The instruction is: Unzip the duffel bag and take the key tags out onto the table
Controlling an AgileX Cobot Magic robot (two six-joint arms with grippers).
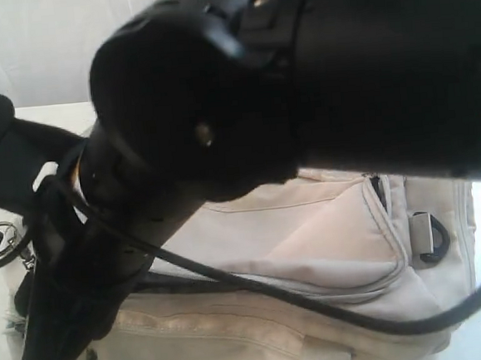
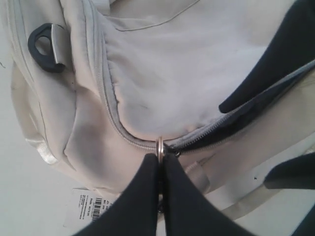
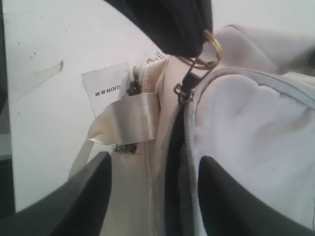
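One large cream fabric duffel bag [image 2: 162, 73] lies on a white worktop [image 3: 44, 128] and fills most of both close views. Its light grey zip [image 2: 108, 105] curves along the top panel and is parted for a stretch, showing a dark lining [image 3: 173, 167] in the gap. The left gripper [image 2: 160, 160] has its jaws clenched on one small metal ring [image 2: 160, 146] at the zip slider. The right gripper [image 3: 155, 160] has its jaws released and spread, one on each side of the zip seam, clasping nothing. One pale webbing strap [image 3: 130, 118] crosses the bag's edge, one white printed label [image 3: 106, 91] lies at that edge, and one black D-ring [image 2: 44, 46] sits near the bag's end. In the exterior view a black arm [image 1: 299, 75] blocks most of the scene — only the bag's lower part shows, with one black cable [image 1: 258, 291] across it
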